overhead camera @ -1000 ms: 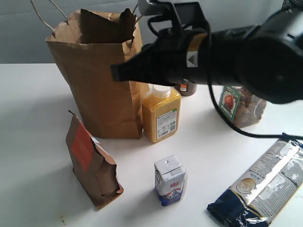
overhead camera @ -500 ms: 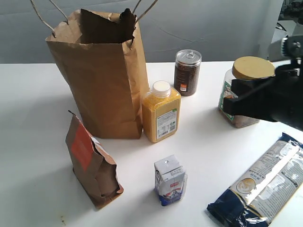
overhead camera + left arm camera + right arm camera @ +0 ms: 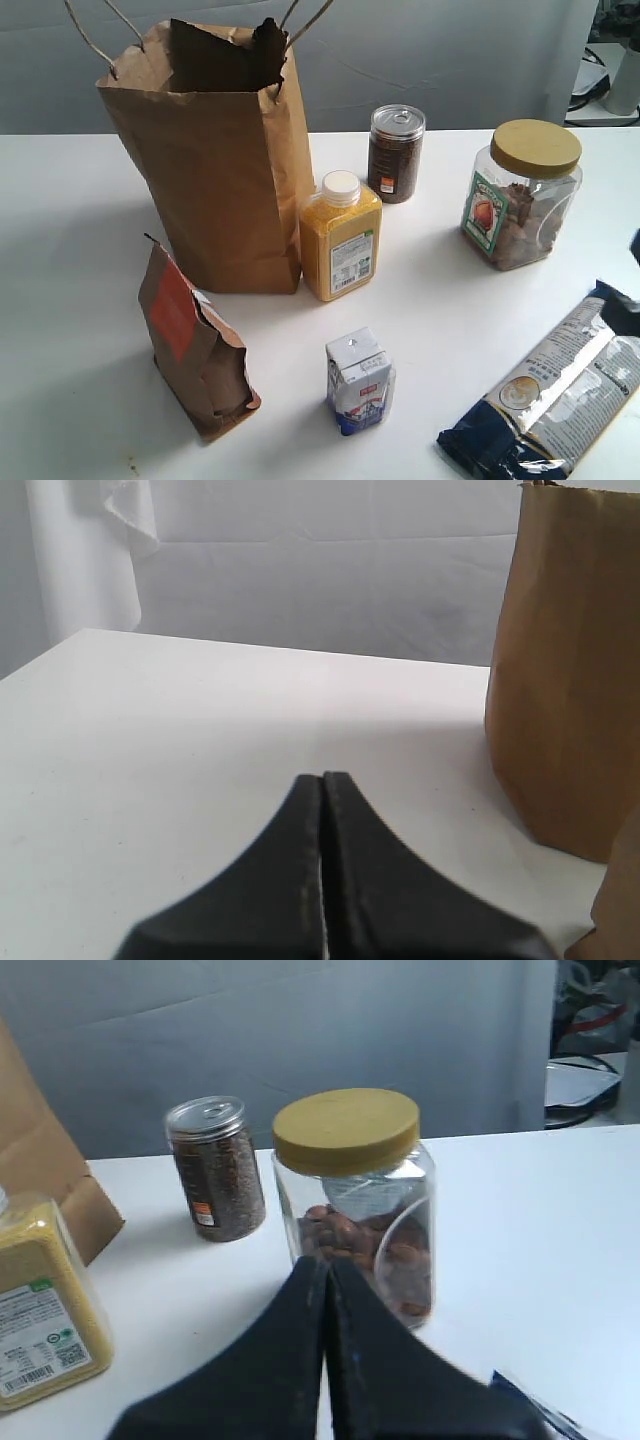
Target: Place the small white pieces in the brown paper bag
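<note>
Seven things are counted on the white tabletop (image 3: 60, 300). One brown paper bag (image 3: 210, 170) is stood upright toward the far edge, on the left half, with its jagged rim open and its string handles raised. One yellow bottle (image 3: 340, 245) with a white cap is placed just beside the bag's base, on the side toward the right edge. One small brown pouch (image 3: 190, 340) with an orange-red label is set upright nearer the near edge, toward the left. One small milk carton (image 3: 358, 382) is found close to the near edge, around its middle. One dark can (image 3: 396, 155) with a silver lid is seen by the far edge, and one clear jar (image 3: 520, 195) with a yellow lid toward the right edge. One long dark-blue packet (image 3: 550, 395) is laid flat at the near right corner.

The small white pieces cannot be made out in any view.

The left gripper (image 3: 322, 778) is held well above bare tabletop with its jaws pressed together on nothing, the bag's wall nearby. The right gripper (image 3: 325, 1263) is likewise closed and empty, pointed at the jar.
</note>
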Robot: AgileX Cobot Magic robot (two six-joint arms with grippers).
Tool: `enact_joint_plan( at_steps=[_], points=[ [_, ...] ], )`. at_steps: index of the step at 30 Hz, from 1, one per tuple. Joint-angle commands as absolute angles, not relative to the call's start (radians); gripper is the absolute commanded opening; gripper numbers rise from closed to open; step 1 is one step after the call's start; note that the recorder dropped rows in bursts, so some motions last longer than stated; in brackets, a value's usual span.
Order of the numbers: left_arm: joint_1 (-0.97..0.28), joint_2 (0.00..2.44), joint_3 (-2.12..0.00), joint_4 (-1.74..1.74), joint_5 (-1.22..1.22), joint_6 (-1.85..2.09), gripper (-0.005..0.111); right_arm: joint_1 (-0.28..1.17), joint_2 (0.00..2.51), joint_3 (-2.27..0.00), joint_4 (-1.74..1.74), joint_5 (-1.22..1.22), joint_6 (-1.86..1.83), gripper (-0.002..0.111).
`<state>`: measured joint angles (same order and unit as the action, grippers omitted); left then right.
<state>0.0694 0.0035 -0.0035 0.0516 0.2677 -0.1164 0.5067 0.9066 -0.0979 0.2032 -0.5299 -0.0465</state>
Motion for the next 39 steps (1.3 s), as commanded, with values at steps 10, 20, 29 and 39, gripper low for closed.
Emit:
enact_joint_plan(
  at_steps=[10,20,29,39],
  points=[
    [0.065,0.000,0.000,0.044,0.265,-0.120,0.000,0.497,0.511,0.000,0.266,-0.483,-0.183,0.000],
    [0.065,0.000,0.000,0.044,0.265,-0.120,0.000,0.469,0.191,0.000,0.130,-0.184,-0.176,0.000],
    [0.065,0.000,0.000,0.044,0.259,-0.122,0.000,0.264,0.000,0.000,0.057,0.079,-0.036,0.000],
    [0.065,0.000,0.000,0.044,0.259,-0.120,0.000,0.259,0.000,0.000,0.097,0.091,-0.053,0.000]
  ],
)
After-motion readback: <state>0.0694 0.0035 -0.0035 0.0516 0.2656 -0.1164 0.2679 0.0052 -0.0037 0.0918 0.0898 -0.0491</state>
